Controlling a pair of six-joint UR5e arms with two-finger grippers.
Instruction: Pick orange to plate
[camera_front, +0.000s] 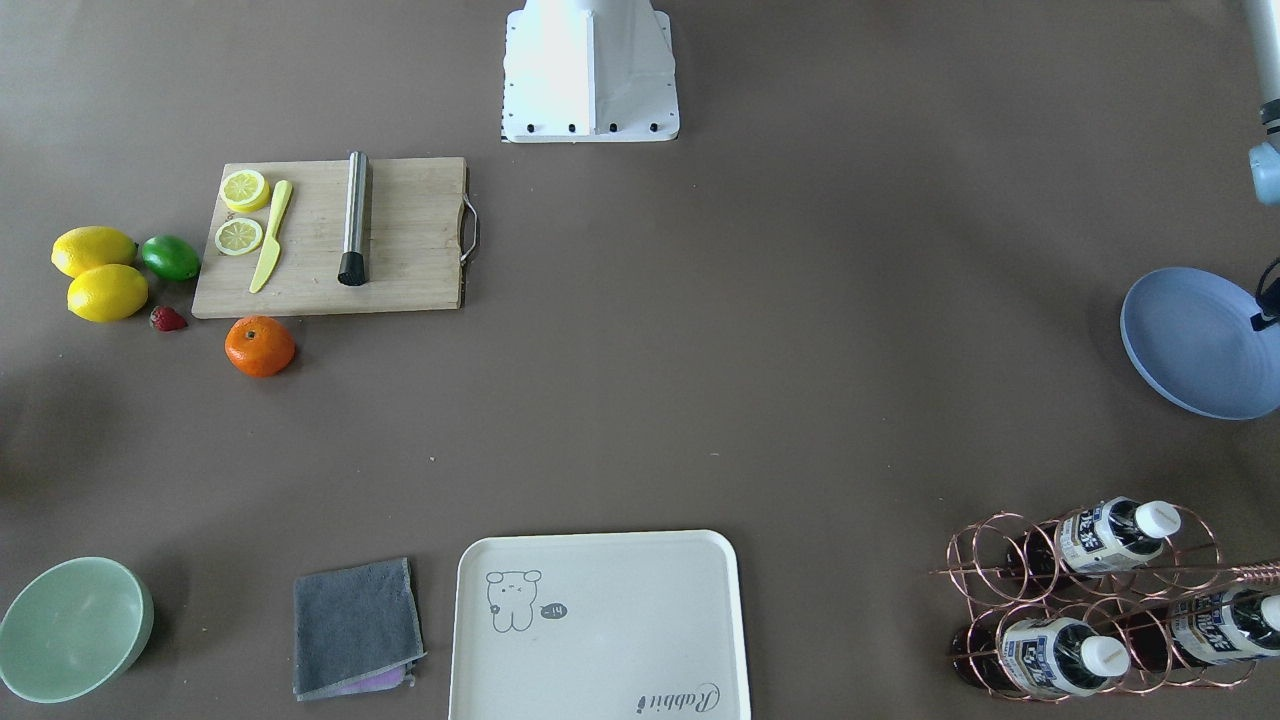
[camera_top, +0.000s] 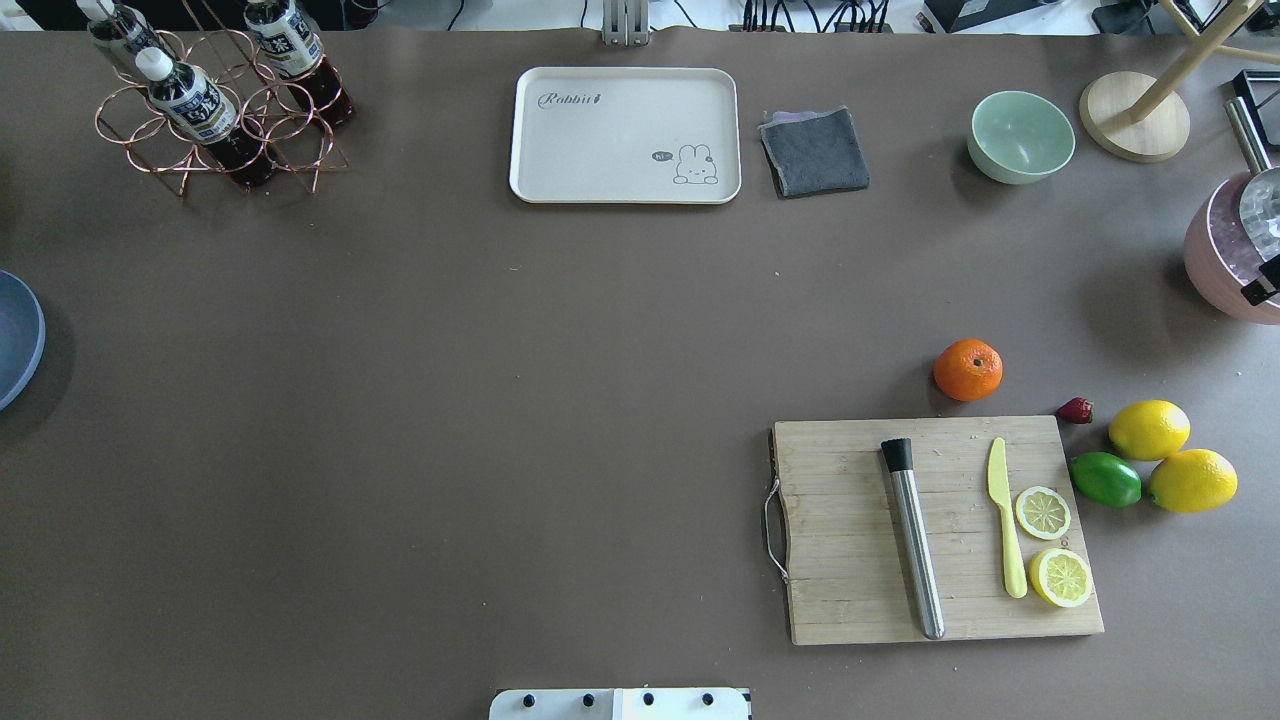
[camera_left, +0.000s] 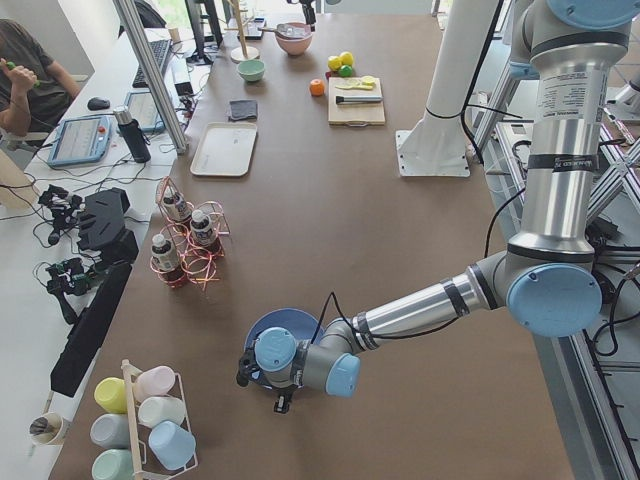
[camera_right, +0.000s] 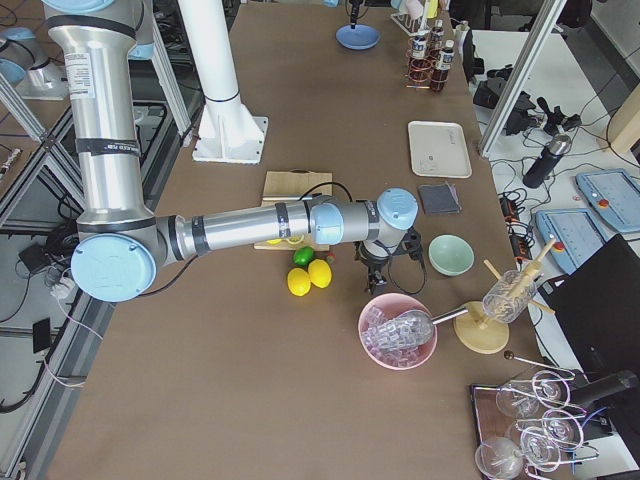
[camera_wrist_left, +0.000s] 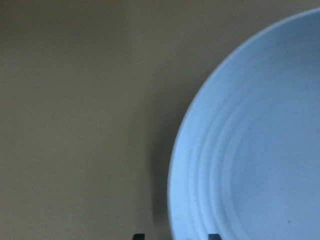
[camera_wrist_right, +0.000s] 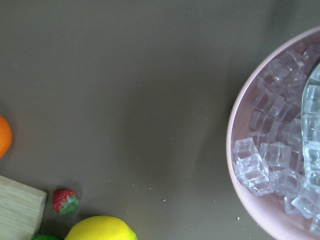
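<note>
A wide brown surface seen from above, with fruit on the robot's right side. The orange sits on the surface just beside the far edge of a wooden cutting board. A small strawberry lies near the orange. Past the strawberry, two lemons and a lime are clustered close together. On the board lie a metal rod, a yellow knife and two lemon slices.

The plate, round and blue, rests at the opposite end of the surface, on the robot's left, well apart from the orange. The left pincer hovers over the plate's edge, and its two dark fingertips show spread apart.

The right pincer hangs above the surface between the lemons and a pink bowl filled with ice cubes. Whether this pincer is spread or pressed together cannot be told. Neither arm touches the orange.

Along the far edge sit a cream tray, a grey cloth and a green bowl
</note>
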